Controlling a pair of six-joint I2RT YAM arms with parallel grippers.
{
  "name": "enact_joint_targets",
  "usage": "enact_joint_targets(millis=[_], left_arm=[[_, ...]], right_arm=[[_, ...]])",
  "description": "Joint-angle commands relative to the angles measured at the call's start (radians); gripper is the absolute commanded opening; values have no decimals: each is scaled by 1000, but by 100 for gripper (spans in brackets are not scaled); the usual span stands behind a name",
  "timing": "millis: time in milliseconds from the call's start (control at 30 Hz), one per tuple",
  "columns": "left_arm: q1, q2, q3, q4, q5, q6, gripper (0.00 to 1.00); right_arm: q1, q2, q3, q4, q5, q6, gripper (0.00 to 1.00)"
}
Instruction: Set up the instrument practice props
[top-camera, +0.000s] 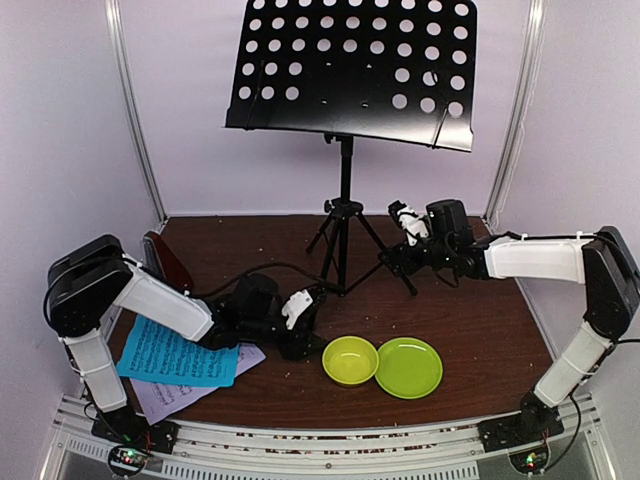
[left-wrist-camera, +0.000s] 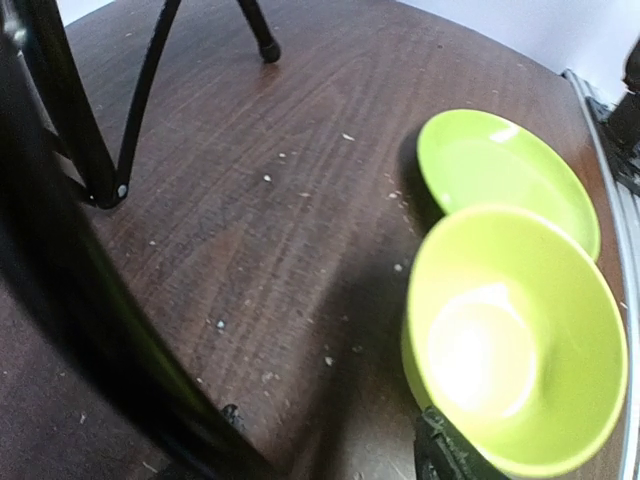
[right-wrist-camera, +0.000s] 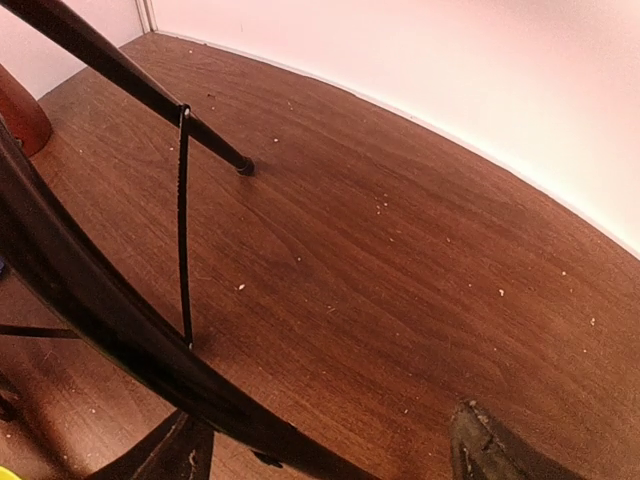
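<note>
The stand (top-camera: 340, 115) is upright, far centre. The blue sheet (top-camera: 180, 360) and pale sheet (top-camera: 165, 397) lie near left, unplaced. Left end effector (top-camera: 308, 318) and right end effector (top-camera: 398, 250) sit by its legs; both are open.

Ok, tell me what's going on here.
The black music stand stands upright, centre back. The left arm reaches low to its front leg, the right arm to its right leg; their jaws are open. The blue sheet and pale sheet lie flat under the left arm, not yet on the stand.
</note>
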Motion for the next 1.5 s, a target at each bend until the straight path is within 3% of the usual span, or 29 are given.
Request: enact_joint_targets(millis=[0, 133, 300, 567, 833, 1033, 1267, 1467], left_arm=[[72, -93, -75, 81, 155, 61, 59], [183, -170, -66, 18, 161, 119, 59], [248, -181, 41, -86, 51, 274, 58], [313, -68, 201, -44, 58, 600, 57], [345, 113, 410, 4, 104, 768, 57], [353, 214, 499, 91, 161, 782, 57], [352, 286, 583, 200, 172, 682, 54], [348, 324, 659, 189, 200, 634, 50]], right_arm=[[-5, -46, -26, 3, 16, 8, 82], [-8, -53, -41, 7, 12, 9, 82], [-9, -41, -47, 18, 5, 17, 81], [-23, 3, -46, 42, -12, 16, 76], [-38, 10, -41, 52, -50, 36, 72], [-41, 15, -38, 54, -60, 39, 68], [-43, 24, -38, 61, -59, 37, 65], [-43, 6, -51, 88, -73, 61, 61]])
